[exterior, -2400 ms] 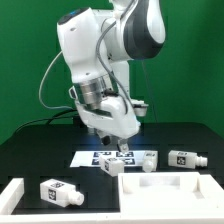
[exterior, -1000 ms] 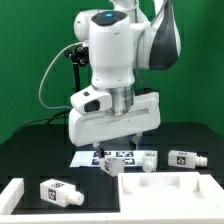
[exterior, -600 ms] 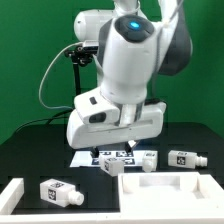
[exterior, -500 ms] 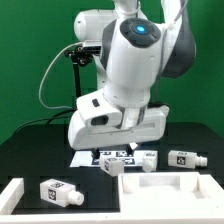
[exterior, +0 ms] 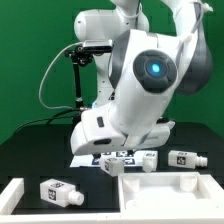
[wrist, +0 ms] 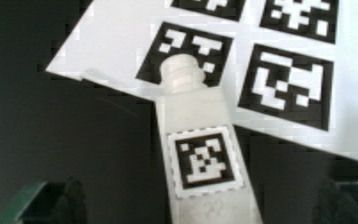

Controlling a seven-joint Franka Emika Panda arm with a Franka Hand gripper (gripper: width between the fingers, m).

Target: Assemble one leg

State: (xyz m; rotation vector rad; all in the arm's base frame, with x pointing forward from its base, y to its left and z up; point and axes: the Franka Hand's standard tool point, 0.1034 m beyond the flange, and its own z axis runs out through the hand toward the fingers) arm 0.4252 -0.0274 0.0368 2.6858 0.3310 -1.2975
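Observation:
In the wrist view a white leg (wrist: 197, 150) lies across the edge of the marker board (wrist: 282, 70). Its narrower stub end points toward the tags, and a square tag faces up on its body. My gripper (wrist: 202, 205) is open above its thick end, with one dark finger (wrist: 48, 200) far out on each side and neither touching it. In the exterior view this leg (exterior: 110, 165) lies at the front of the marker board (exterior: 84, 158), under the arm. The arm's body hides the fingers there.
Another leg (exterior: 144, 160) lies just to the exterior view's right of it, a third (exterior: 186, 158) further right, and a fourth (exterior: 60, 191) at the front left. The large white rimmed tabletop (exterior: 165, 192) fills the front right. A white piece (exterior: 10, 192) sits at the front left corner.
The arm has swung and turned its wrist above the marker board, and its body now leans toward the exterior view's right. The legs and tabletop have not moved.

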